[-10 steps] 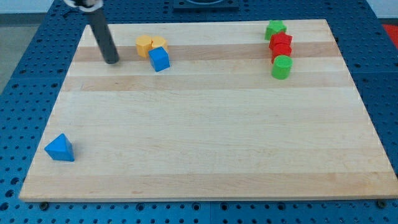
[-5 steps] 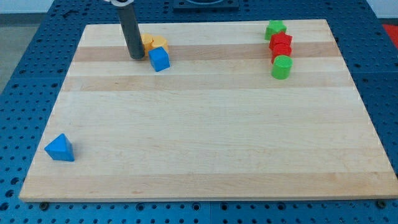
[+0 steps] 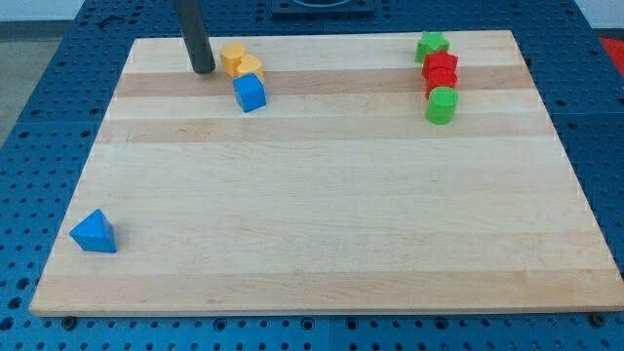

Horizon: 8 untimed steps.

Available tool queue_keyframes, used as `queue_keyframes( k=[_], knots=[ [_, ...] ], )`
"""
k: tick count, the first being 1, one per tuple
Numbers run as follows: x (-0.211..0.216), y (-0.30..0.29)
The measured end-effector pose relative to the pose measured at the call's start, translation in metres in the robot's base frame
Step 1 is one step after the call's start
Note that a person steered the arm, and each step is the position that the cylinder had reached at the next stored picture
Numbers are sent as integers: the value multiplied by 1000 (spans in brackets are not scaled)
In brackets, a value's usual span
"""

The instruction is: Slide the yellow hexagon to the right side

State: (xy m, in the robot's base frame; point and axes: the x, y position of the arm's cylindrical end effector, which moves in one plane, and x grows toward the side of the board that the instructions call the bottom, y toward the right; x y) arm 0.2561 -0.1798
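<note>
camera view | my tip (image 3: 203, 70) bare, holding nothing, just left of yellow hexagon (image 3: 232, 57) | hexagon near board's top-left, touching second yellow block (image 3: 250, 68), blue cube (image 3: 250, 92) just below | advice: press squarely from left, push rightward, avoid dragging neighbours | writing, brands: none legible

This is looking like a robotics lab bench: a pale wooden board (image 3: 322, 214) is lying on a blue metal table perforated with a regular grid of holes (image 3: 39, 146) (the kind used for bolting fixtures down), and small coloured plastic blocks are sitting scattered on the board.
</note>
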Motion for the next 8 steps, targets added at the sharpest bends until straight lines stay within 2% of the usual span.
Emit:
queue_keyframes(
  k=[5,8],
  knots=[
    [-9,35],
    [-24,37]
  ],
)
